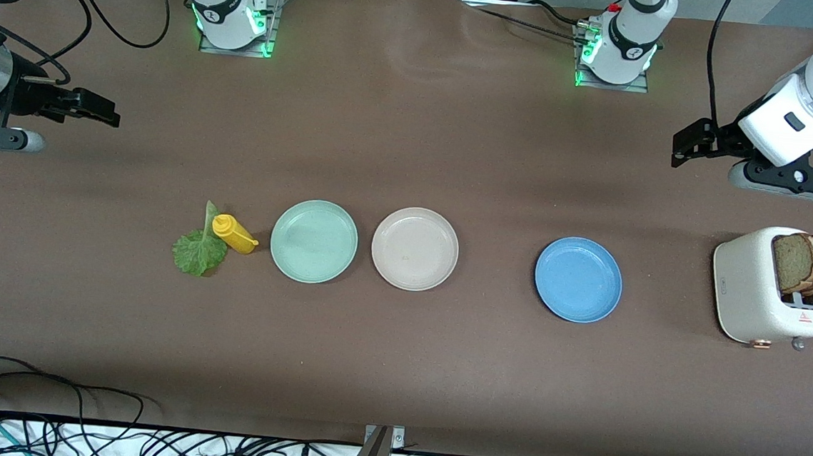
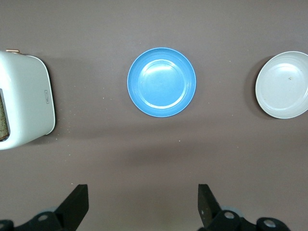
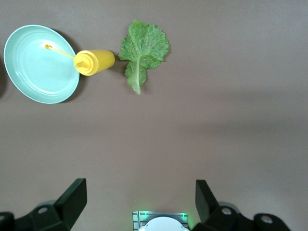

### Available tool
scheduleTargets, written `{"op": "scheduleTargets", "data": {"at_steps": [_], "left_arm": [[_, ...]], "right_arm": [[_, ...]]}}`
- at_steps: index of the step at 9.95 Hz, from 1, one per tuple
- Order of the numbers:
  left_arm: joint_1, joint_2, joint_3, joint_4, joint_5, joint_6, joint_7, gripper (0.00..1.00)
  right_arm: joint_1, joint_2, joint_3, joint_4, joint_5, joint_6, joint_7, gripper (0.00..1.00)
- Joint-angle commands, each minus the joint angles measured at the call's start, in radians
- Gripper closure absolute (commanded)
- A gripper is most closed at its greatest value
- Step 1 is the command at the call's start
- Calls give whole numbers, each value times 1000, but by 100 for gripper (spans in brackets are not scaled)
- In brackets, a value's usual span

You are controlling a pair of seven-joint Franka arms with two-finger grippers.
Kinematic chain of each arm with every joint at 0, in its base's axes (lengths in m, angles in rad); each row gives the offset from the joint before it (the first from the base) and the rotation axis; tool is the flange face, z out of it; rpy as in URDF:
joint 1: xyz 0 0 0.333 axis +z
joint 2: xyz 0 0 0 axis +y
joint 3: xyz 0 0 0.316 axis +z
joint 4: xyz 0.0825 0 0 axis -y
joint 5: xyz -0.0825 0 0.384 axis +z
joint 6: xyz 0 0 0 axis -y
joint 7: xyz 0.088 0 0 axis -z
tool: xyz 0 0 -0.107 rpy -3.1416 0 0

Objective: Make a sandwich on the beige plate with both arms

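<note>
Beige plate (image 1: 415, 249) holds nothing; bread slices (image 1: 807, 264) stand in the toaster (image 1: 752, 295) at its three o'clock; left gripper (image 2: 143, 207) and right gripper (image 3: 141, 202) hover with fingers apart

The 3 plates, beige (image 1: 415, 249), mint (image 1: 314, 241) and blue (image 1: 578, 279), look smooth and faintly glossy on the matt brown table (image 1: 397, 356), beside a satin cream toaster (image 1: 745, 294) holding rough-crumbed bread (image 1: 794, 262).

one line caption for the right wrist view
Open right end effector over bare brown table, with ruffled green lettuce leaf, yellow squeeze bottle and round mint-green plate.
</note>
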Motion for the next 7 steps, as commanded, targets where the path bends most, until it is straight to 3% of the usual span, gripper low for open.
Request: {"op": "scheduleTargets", "data": {"at_steps": [1, 7], "left_arm": [[-9, -5, 4, 3, 31, -12, 16, 0], [-8, -5, 4, 3, 31, -12, 16, 0]], "right_arm": [[-3, -4, -3, -6, 16, 5, -18, 0], [-3, -2, -3, -24, 19, 15, -18, 0]]}}
